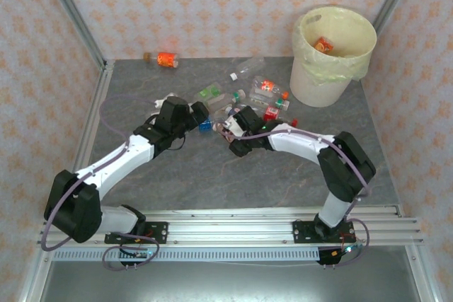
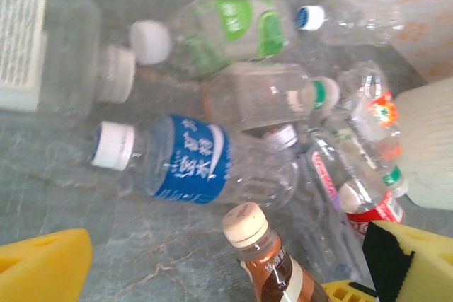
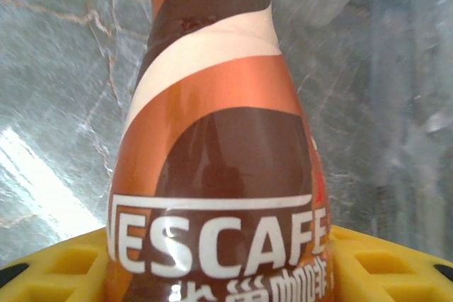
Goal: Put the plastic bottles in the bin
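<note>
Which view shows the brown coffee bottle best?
Right wrist: the coffee bottle is close up, label readable, held in the right gripper. Left wrist catches its cream cap and neck. In the top view it is too small to make out.

I see my left gripper (image 2: 226, 252), yellow fingers (image 2: 42, 266) wide apart. On the grey table (image 2: 56, 182) lie a blue-labelled bottle (image 2: 191, 160), a green-labelled bottle (image 2: 226, 33) and other clear bottles (image 2: 262, 93); a cream-capped brown bottle (image 2: 265, 263) is nearest.

Crushed clear plastic bottles (image 1: 265, 88) crowd the middle of the grey marbled tabletop (image 1: 212, 175), barring the way to the round cream-yellow bin (image 1: 315, 86) far right; the near strip lies open.
</note>
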Available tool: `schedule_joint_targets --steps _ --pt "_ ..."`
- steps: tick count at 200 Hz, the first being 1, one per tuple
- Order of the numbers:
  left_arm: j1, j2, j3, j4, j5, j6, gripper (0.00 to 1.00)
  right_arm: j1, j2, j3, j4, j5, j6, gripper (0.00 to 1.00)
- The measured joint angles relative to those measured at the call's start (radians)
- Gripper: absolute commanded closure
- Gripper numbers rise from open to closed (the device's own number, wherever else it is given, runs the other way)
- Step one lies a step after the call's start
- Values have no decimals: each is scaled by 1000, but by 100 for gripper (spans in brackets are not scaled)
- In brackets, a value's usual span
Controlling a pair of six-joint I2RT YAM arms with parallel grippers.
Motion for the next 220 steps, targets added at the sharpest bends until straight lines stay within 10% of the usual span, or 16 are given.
schedule_joint_targets --steps 112,220 --pt "0 -81 -45 5 -70 93 0 -78 -298 -70 230 -59 171 56" --pt "0 -80 -45 3 -73 90 0 -504 -227 164 416 -280 636 58"
